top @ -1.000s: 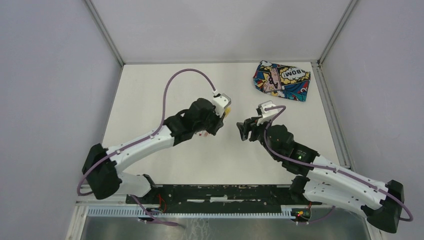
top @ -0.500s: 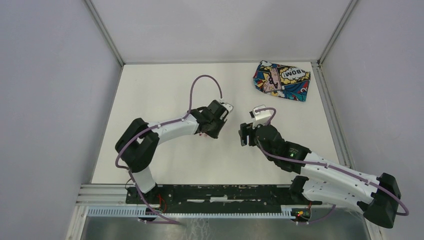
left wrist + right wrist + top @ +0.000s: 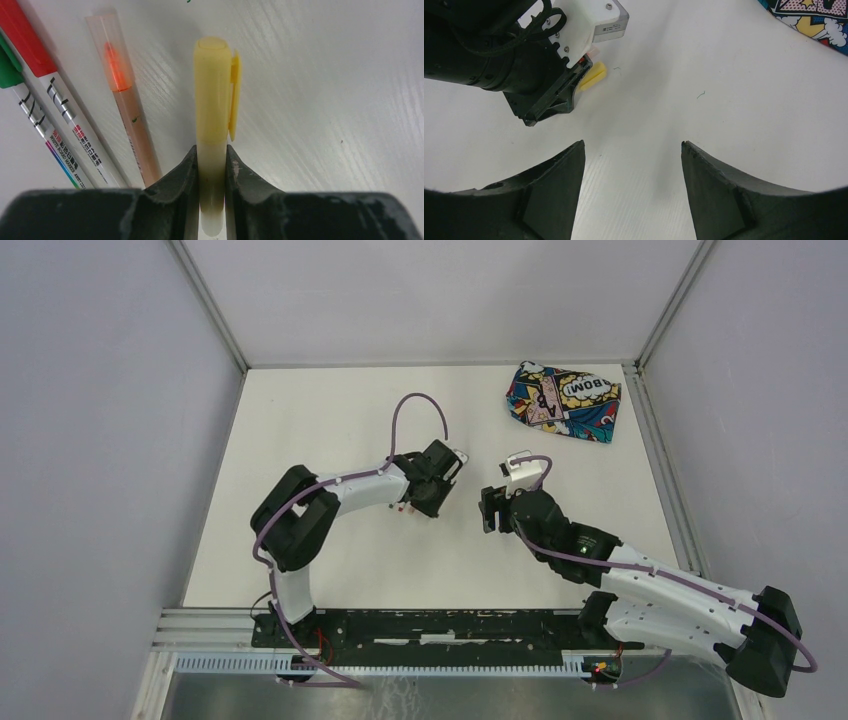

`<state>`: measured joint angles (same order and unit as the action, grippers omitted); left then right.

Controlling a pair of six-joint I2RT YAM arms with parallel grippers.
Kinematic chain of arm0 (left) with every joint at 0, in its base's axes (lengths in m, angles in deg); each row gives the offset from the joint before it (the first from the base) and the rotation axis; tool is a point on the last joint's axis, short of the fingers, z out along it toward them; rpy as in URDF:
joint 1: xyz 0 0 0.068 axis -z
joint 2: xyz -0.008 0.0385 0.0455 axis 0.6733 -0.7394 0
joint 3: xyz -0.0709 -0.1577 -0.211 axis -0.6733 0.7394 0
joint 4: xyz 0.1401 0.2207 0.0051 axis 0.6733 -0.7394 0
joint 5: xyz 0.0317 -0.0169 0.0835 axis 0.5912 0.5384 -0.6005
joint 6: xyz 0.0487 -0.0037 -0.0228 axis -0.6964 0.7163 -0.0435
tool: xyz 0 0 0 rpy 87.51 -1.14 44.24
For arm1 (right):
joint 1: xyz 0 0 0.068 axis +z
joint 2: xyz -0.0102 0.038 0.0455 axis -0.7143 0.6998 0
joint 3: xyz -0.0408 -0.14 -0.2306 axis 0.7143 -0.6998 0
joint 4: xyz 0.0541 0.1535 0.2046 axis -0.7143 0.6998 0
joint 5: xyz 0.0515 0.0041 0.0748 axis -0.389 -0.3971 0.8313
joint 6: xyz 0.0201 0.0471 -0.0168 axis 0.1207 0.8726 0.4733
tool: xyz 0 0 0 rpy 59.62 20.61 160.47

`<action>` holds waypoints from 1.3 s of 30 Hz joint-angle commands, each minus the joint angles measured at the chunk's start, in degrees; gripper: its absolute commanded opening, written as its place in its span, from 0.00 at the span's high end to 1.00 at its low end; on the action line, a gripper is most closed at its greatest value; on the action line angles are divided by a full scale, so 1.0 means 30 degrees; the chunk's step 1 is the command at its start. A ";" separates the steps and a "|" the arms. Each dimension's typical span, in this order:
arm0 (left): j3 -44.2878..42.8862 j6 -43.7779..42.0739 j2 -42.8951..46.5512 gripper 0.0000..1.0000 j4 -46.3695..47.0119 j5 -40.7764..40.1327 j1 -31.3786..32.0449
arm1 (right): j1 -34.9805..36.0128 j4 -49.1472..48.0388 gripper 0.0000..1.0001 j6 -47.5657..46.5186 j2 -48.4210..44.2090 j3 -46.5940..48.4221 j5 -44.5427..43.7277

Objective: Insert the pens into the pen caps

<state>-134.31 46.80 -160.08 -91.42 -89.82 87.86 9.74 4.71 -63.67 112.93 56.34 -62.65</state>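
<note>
The yellow pen [image 3: 212,150] seems to wear its cap [image 3: 212,85] already, so the step in hand looks like laying it beside the orange pen [image 3: 127,110], red pen [image 3: 55,85] and green pen [image 3: 35,120] (all capped, it appears). The left gripper [image 3: 211,165] pinches its barrel, arm folded and reaching low over the table [image 3: 300,420]. The next move calls for opening and lifting straight off. The right gripper [image 3: 633,145] hangs nearby, jaws spread, holding nothing.
</note>
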 commanded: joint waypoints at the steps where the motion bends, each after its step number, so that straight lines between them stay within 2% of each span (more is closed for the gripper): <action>1: -0.0674 0.0462 -0.0380 0.80 -0.0355 -0.0181 -0.0064 | -0.0074 -0.0087 0.25 -0.0191 -0.0151 0.0309 -0.0209; 17: -0.0776 0.0300 -0.0039 0.56 -0.0518 -0.0298 -0.0040 | -0.0118 -0.0083 0.25 -0.0354 -0.0163 0.0408 -0.0179; 20: -0.0911 0.0235 0.0468 0.51 -0.0467 -0.0327 -0.0085 | -0.0104 -0.0150 0.24 -0.0393 -0.0175 0.0470 -0.0187; 22: -0.1082 0.0183 0.0855 0.39 -0.0514 -0.0443 -0.0072 | -0.0107 -0.0137 0.24 -0.0453 -0.0206 0.0499 -0.0152; 23: -0.1172 0.0207 0.1044 0.37 -0.0567 -0.0564 -0.0075 | -0.0104 -0.0171 0.24 -0.0487 -0.0234 0.0528 -0.0173; 28: -0.1646 0.0212 0.2347 0.29 -0.0763 -0.1186 -0.0196 | -0.0130 -0.0377 0.24 -0.0718 -0.0406 0.0558 -0.0238; 32: -0.1784 0.0054 0.3877 0.27 -0.0485 -0.1791 -0.0297 | -0.0122 -0.0895 0.23 -0.0851 -0.0670 0.0379 -0.0288; 35: -0.0878 -0.0082 0.5996 0.22 0.1024 -0.1882 -0.0389 | -0.0133 -0.1711 0.21 -0.1178 -0.0964 0.0036 -0.0118; 36: -0.0440 0.0075 0.6700 0.15 0.1673 -0.2084 -0.0466 | -0.0140 -0.1815 0.20 -0.1423 -0.0951 0.0073 -0.0081; 39: 0.0585 0.0710 0.8424 0.04 0.3004 -0.2495 -0.1117 | -0.0290 -0.1857 0.05 -0.2384 -0.0651 0.0645 0.0018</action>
<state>-135.20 46.82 -142.26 -89.80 -94.68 86.57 9.42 2.37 -66.90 110.97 56.32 -62.59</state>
